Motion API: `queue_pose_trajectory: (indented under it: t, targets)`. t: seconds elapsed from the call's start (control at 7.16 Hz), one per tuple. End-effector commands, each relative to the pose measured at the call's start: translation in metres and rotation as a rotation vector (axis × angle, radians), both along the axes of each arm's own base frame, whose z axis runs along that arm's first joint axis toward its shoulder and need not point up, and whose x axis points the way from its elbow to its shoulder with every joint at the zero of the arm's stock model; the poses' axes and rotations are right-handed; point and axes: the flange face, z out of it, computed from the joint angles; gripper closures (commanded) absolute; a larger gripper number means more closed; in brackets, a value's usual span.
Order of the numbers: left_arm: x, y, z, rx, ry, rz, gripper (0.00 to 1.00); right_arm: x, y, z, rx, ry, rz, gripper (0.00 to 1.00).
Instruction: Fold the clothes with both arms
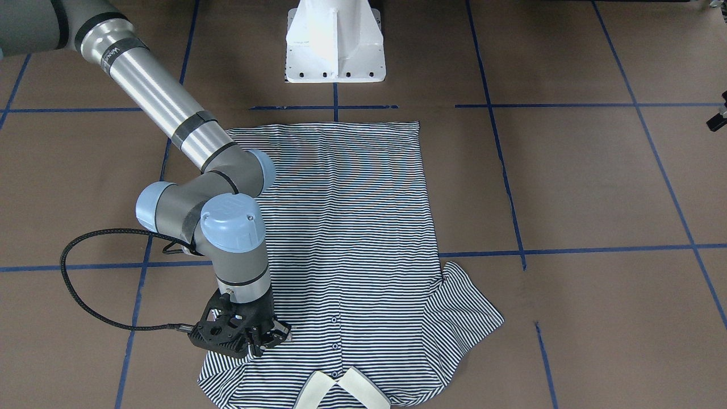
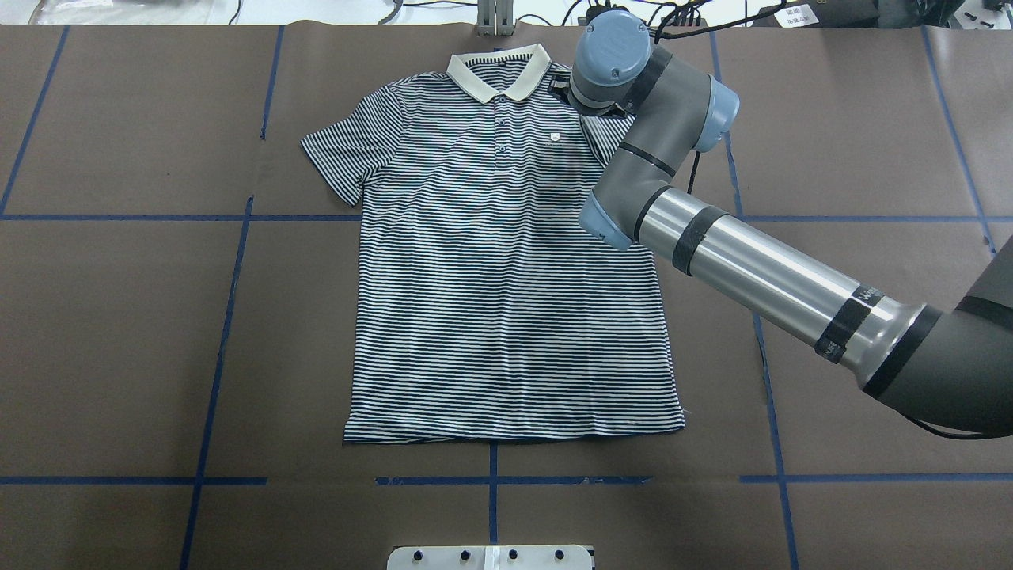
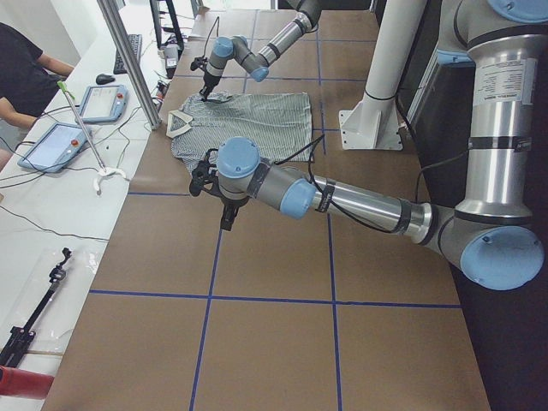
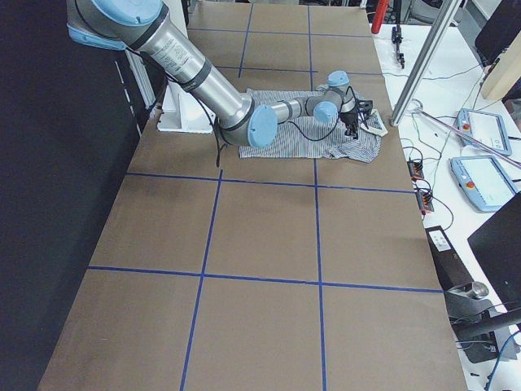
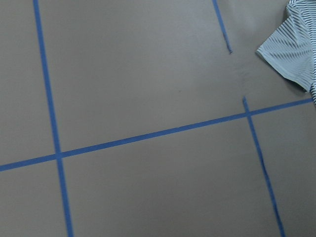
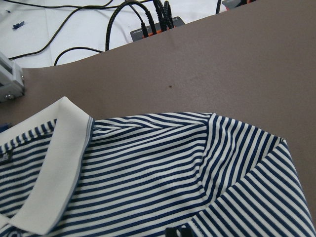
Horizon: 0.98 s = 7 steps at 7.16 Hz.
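The right pincer (image 1: 262, 336) hangs low at the polo shirt (image 2: 506, 301) shoulder beside the collar (clenched or released, I cannot tell), likely to fold the sleeve inward.

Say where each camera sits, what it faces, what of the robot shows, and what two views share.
Front: across the table, facing the robot; shirt, right arm, base.
Overhead: behind the robot, looking down; right arm.
Left side: table's left end; left arm nearest.
Right side: table's right end; right arm nearest.
Left wrist: table, sleeve; no robot parts.
Right wrist: collar and shoulder, close up.
Shared: front and overhead both show the collar.
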Motion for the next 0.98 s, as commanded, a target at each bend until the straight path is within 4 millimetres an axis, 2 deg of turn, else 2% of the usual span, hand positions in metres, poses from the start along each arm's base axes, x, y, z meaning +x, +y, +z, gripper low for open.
queue_pose_trajectory:
  t: [0.0, 0.14, 0.28, 0.42, 0.56, 0.7, 0.84]
  targets:
    - [0.093, -0.015, -0.053, -0.037, 0.064, -0.006, 0.00, -0.007, 0.006, -0.015, 0.025, -0.012, 0.000, 0.00]
    - [0.138, -0.025, -0.077, -0.039, 0.020, -0.070, 0.00, 0.005, 0.015, -0.016, 0.046, -0.037, 0.003, 0.00]
    - [0.186, -0.036, -0.107, -0.001, 0.011, -0.074, 0.00, 0.039, 0.040, -0.020, 0.086, -0.103, 0.012, 0.00]
    - [0.245, -0.048, -0.128, -0.026, 0.014, -0.060, 0.00, 0.062, 0.064, -0.011, 0.091, -0.147, -0.017, 0.00]
    - [0.294, -0.079, -0.126, -0.098, -0.012, -0.116, 0.00, 0.092, 0.084, -0.009, 0.099, -0.193, -0.043, 0.00]
    - [0.331, -0.111, -0.123, -0.126, -0.052, -0.135, 0.00, 0.121, 0.108, 0.010, 0.094, -0.216, -0.062, 0.00]
    - [0.360, -0.146, -0.115, -0.130, -0.111, -0.232, 0.00, 0.137, 0.126, 0.019, 0.094, -0.229, -0.075, 0.00]
